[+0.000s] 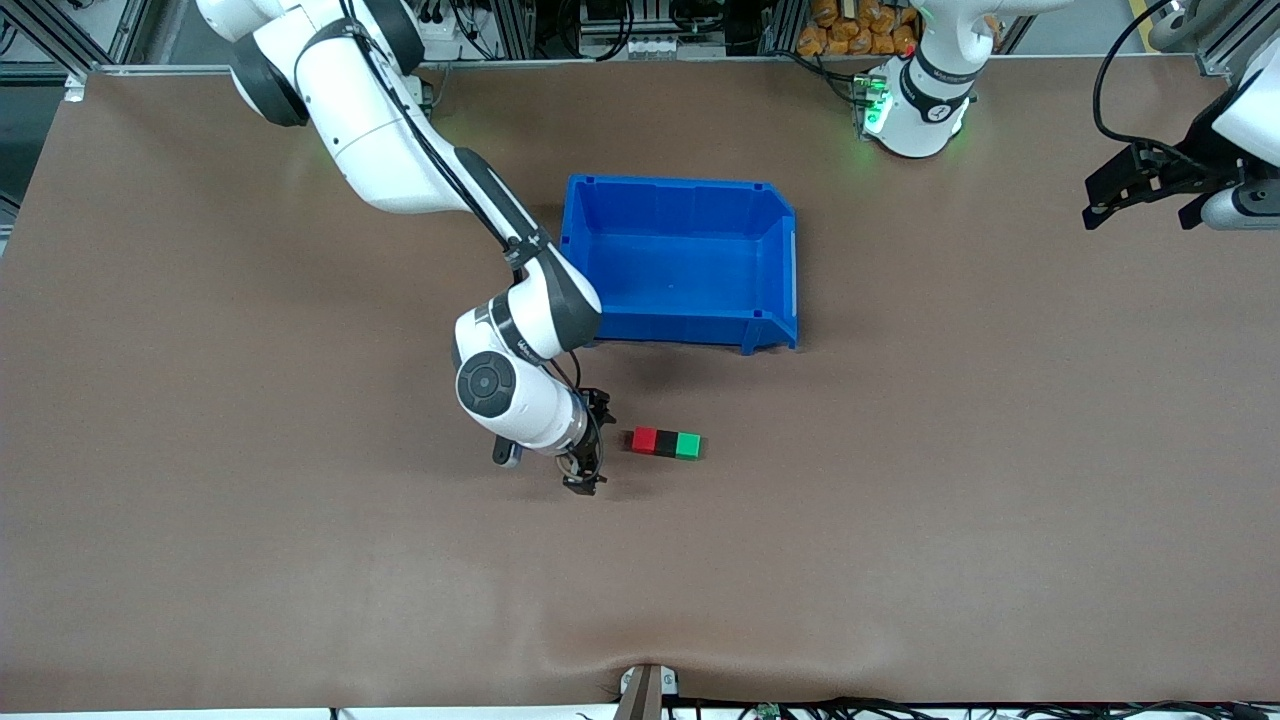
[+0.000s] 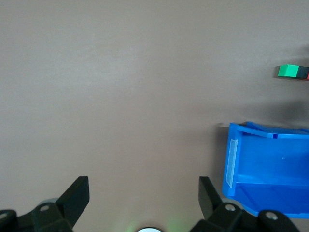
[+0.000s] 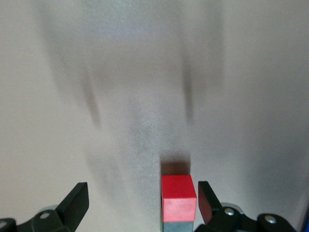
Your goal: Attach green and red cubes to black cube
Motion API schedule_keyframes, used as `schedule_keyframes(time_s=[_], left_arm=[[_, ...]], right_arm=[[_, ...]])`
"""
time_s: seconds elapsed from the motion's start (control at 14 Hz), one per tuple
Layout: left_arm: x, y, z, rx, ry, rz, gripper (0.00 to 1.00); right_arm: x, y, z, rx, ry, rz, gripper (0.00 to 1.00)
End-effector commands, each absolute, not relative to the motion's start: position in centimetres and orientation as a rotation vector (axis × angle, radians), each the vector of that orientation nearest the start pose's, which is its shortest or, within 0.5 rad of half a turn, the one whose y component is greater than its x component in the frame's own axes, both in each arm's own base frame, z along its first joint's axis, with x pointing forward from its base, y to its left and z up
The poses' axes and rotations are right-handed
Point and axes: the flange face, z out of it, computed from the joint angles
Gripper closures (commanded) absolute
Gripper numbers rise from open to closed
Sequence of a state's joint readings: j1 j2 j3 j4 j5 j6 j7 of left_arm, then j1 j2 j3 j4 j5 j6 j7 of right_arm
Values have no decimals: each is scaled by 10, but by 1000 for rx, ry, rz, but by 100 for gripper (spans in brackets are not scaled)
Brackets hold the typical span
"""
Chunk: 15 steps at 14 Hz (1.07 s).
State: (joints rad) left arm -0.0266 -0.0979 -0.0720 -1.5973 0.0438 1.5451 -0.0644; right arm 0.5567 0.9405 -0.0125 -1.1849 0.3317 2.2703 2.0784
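Observation:
The red cube (image 1: 645,440), black cube (image 1: 666,442) and green cube (image 1: 688,444) lie joined in one short row on the table, nearer to the front camera than the blue bin. My right gripper (image 1: 592,446) hangs open and empty beside the row's red end. In the right wrist view the red cube (image 3: 178,195) shows close to one fingertip (image 3: 205,198), with the black cube (image 3: 177,227) under it at the frame's edge. My left gripper (image 1: 1145,200) waits, open and empty, over the left arm's end of the table. Its wrist view shows the green cube (image 2: 288,71).
A blue bin (image 1: 600,250) stands mid-table, farther from the front camera than the cubes, its inside bare. It also appears in the left wrist view as the blue bin (image 2: 270,164). Brown mat covers the whole table.

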Motion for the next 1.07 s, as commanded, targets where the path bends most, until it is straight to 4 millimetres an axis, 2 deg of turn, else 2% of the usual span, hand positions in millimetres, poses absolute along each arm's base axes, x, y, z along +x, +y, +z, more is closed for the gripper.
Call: schedule_keyframes(time_s=[0.0,0.43,1.0], left_arm=[[520,-50,664,-3078,38,-91,0],[521,-52,663,-3079,19,-92,0],[522,-53,662,-3078,17,-95,0]], right_arm=[[663,400,242,-1932,2215,306,0],[668,383,247,-1993,2201,319,0],[678,365,275,-2046,2115,337,0]])
